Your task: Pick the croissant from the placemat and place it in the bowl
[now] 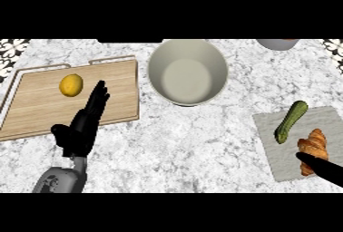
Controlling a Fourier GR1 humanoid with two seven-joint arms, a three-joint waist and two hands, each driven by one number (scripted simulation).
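Observation:
A golden-brown croissant (313, 147) lies on the grey placemat (281, 154) at the right, beside a green zucchini (290, 121). The large pale bowl (188, 72) stands at the top centre with nothing in it. Only a black finger of my right hand (321, 166) shows, coming in from the lower right edge and lying across the croissant's near end; the rest of that hand is out of view. My left hand (84, 124) rests open at the left, fingers straight and pointing up over the wooden board's edge.
A wooden cutting board (40, 108) at the left carries a yellow lemon (71, 85). A grey cup or pot (276, 43) is cut off at the top right. Marble counter runs between bowl and placemat.

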